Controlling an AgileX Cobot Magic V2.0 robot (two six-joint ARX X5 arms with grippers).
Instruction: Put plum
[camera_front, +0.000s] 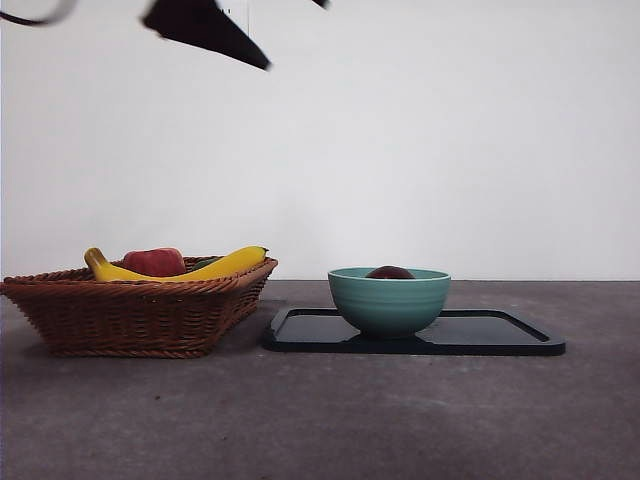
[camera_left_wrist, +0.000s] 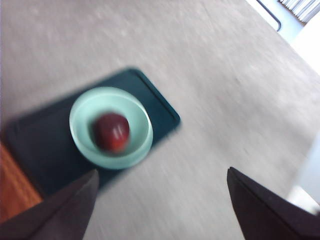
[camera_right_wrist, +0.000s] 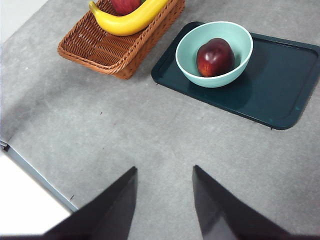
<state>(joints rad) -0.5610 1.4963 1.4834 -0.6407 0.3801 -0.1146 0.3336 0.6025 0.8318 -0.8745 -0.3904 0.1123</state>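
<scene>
The plum (camera_right_wrist: 215, 56), dark maroon and glossy, lies inside the teal bowl (camera_right_wrist: 235, 75). Only its top (camera_front: 389, 272) shows over the bowl's rim (camera_front: 389, 305) in the front view. The left wrist view, blurred, shows it (camera_left_wrist: 111, 132) in the bowl (camera_left_wrist: 82, 135) too. The bowl stands on the dark tray (camera_front: 500, 335). My left gripper (camera_left_wrist: 162, 200) is open and empty, high above the table beside the bowl. In the front view it shows as a black tip (camera_front: 205, 28) at the top left. My right gripper (camera_right_wrist: 164, 187) is open and empty, high over bare table, well apart from the bowl.
A wicker basket (camera_front: 130, 310) stands left of the tray, holding a banana (camera_front: 225, 265) and a red apple-like fruit (camera_front: 153, 261). The basket (camera_right_wrist: 107, 47) also shows in the right wrist view. The table's edge (camera_right_wrist: 35, 175) lies near the right gripper.
</scene>
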